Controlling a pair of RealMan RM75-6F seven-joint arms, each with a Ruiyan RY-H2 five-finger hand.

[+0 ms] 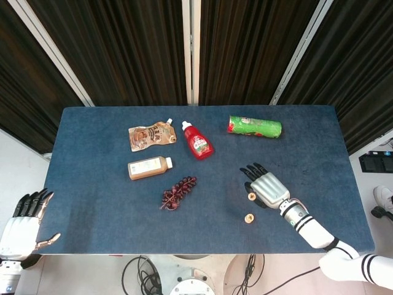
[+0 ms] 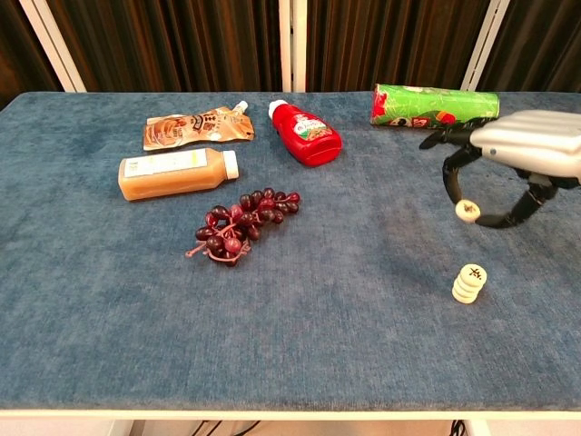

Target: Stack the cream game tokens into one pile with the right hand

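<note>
Pinching a flat-lying cream token, right hand hovers above upright pile

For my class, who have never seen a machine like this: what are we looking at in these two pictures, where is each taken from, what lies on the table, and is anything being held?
This is a two-armed robot with human-like hands. One picture looks down from its head, the other looks forward from its chest. On the blue table lie a brown pouch, a juice bottle, a red sauce bottle, grapes, a green tube and a small pile of cream tokens. The right robot hand pinches one more cream token above the table, near the pile. The left robot hand waits off the table's edge, holding nothing.
</note>
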